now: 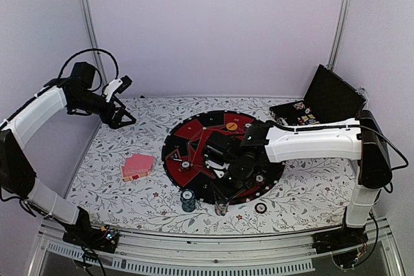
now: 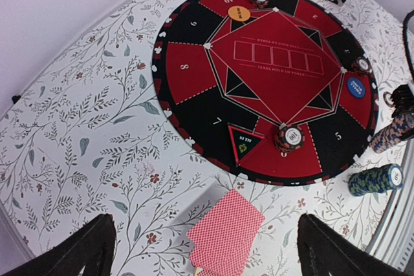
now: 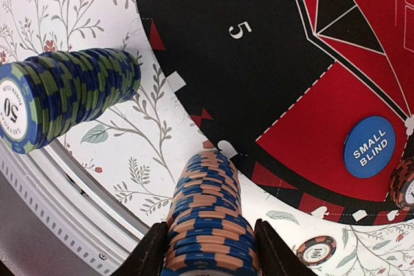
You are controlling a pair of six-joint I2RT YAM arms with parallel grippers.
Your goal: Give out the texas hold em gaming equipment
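My right gripper (image 3: 210,260) is shut on a tall stack of blue-and-orange chips (image 3: 210,218), its fingers (image 3: 152,253) pressing both sides. The stack reaches down to the tablecloth just off the mat's near edge (image 1: 222,207). A green-and-blue "50" chip stack (image 3: 65,105) stands to its left (image 1: 187,200). A pile of pink-red-backed cards (image 1: 137,167) lies left of the mat. My left gripper (image 1: 119,117) is open and empty, raised at the far left, with the cards (image 2: 226,234) below it. An orange disc (image 2: 239,13), a blue "small blind" disc (image 3: 374,147) and a dark red chip stack (image 2: 289,137) lie on the mat.
The big round red-and-black mat (image 1: 194,127) fills the table's middle. The open black case (image 1: 330,98) stands at the back right. A single "100" chip (image 1: 261,208) lies on the cloth near the front edge. The metal table rail (image 3: 39,192) runs close by the stacks.
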